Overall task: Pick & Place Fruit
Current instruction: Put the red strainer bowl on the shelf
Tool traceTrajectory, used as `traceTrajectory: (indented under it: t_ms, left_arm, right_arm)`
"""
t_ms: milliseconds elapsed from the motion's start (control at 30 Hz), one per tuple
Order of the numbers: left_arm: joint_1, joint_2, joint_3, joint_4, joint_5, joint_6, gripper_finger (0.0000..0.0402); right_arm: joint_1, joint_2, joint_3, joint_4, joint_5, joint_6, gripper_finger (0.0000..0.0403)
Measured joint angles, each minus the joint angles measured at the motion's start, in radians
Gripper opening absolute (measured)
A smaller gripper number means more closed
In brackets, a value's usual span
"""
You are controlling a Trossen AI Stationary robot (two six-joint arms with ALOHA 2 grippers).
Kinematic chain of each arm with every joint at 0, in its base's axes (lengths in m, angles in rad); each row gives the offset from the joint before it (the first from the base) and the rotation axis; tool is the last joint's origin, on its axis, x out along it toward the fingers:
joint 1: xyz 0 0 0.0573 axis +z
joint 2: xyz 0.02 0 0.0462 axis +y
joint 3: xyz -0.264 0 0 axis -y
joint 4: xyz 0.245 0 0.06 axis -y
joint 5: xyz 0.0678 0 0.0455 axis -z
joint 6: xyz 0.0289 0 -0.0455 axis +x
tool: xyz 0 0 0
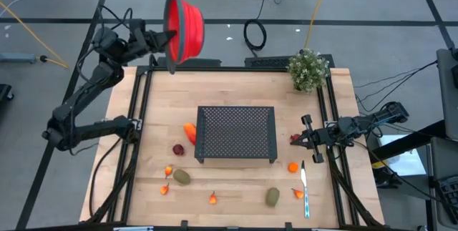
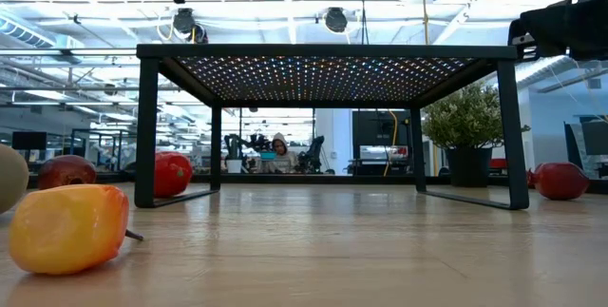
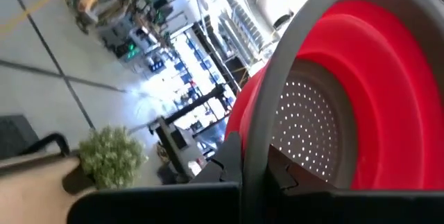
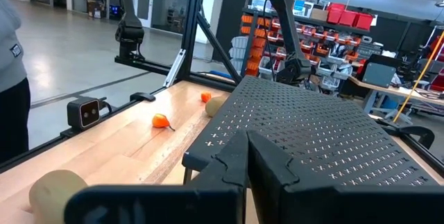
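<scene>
My left gripper [image 1: 163, 41] is shut on a red colander [image 1: 187, 27] with a grey rim, held high above the table's far left corner. The fruit lies on the table: a long orange piece [image 1: 189, 131], a dark red round one [image 1: 178, 149], two brownish-green ovals [image 1: 182, 177] [image 1: 273, 197] and small orange bits [image 1: 168, 171] [image 1: 293, 166]. My right gripper [image 1: 305, 142] waits shut at the table's right edge, level, with nothing between its fingers; a small red piece [image 1: 294, 138] lies beside it. My left gripper pinches the colander's grey rim [image 3: 254, 156], one finger [image 3: 295, 177] inside the bowl and one [image 3: 229, 156] outside against the red wall. The fingers come about level from the table's left side. The colander is lifted clear and stands on edge, its open side toward the arm.
A black perforated rack [image 1: 236, 134] stands on legs at the table's middle. A potted plant [image 1: 309, 70] is at the far right corner. A slim utensil with a light-blue handle [image 1: 305, 189] lies near the right front. A person stands beside the table [image 4: 10, 64].
</scene>
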Motion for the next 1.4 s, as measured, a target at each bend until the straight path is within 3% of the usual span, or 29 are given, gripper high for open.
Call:
traceTrajectory:
  t_ms: [200,733,1400]
  left_arm:
    - [-0.081,0.0,0.0,-0.181,-0.009,0.043,0.0002]
    - [-0.369,0.028,0.0,-0.491,-0.311,0.144,0.0001]
    - [-0.701,0.23,0.0,-0.573,-0.526,0.09,0.0]
  right_arm:
    - [0.0,0.0,0.0,0.0,0.0,0.0,0.0]
    - [0.0,0.0,0.0,0.0,0.0,0.0,0.0]
    - [0.0,0.0,0.0,0.0,0.0,0.0,0.0]
